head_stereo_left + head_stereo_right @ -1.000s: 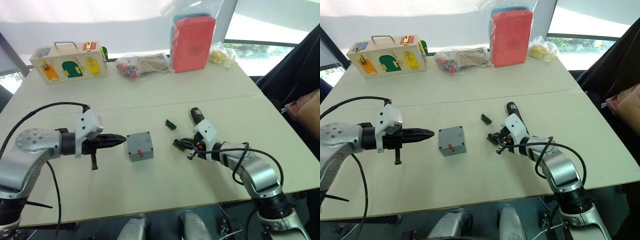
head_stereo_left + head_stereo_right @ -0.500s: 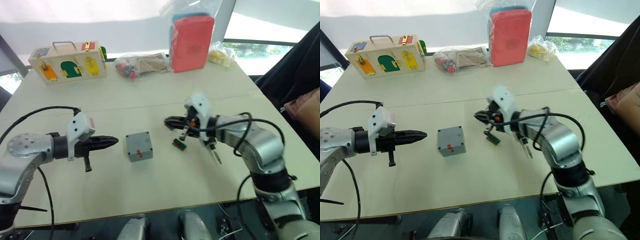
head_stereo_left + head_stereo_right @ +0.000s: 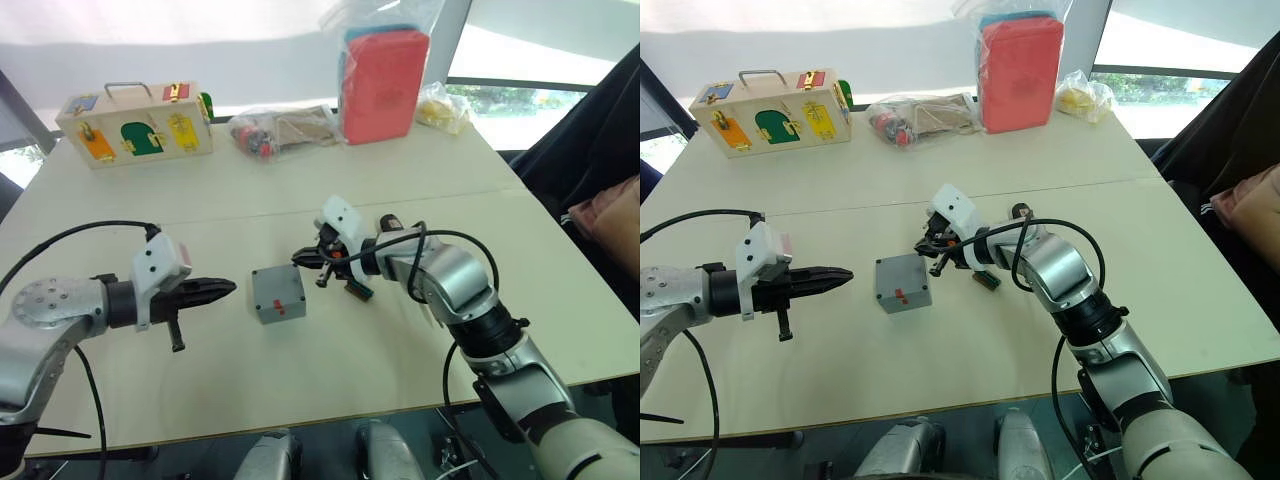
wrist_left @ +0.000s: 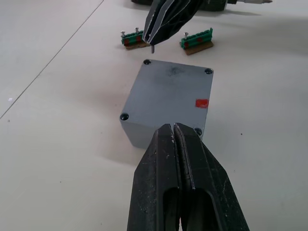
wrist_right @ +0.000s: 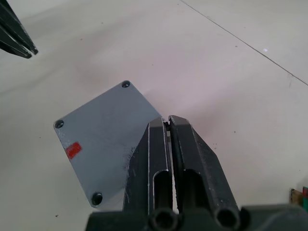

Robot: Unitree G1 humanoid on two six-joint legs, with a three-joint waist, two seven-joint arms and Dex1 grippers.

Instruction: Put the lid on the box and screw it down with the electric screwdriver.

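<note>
- Jaws, left gripper point(image 3: 218, 290): fingers pressed flat together with nothing between them, levelled at the box from just beside it, not touching.
- Jaws, right gripper point(image 3: 305, 258): fingers likewise closed, poised over the box's far edge. A thin pin shows at the tip in the left wrist view; whether it is a gripped screw cannot be told.
- Box point(image 4: 144, 137): grey plastic, square, at mid-table between the two grippers. Judged light and rigid, with smooth walls that may slip or skate under a sideways push. Best steadied by opposite side walls.
- Lid point(image 4: 168, 94): appears already seated flush on the box, with four corner screw holes and a red mark facing up. Thin, stiff and light, so likely to shift if nudged before it is screwed down.
- Green connector blocks point(image 4: 197, 39): a pair just to the right of the box.
- Electric screwdriver point(image 3: 388, 223): black barrel lying behind the right forearm, partly hidden. Judged slim, round and prone to roll; grasp at mid-barrel.
- Wooden latch box point(image 3: 137, 124) and red case point(image 3: 385, 85): at the far edge.
</note>
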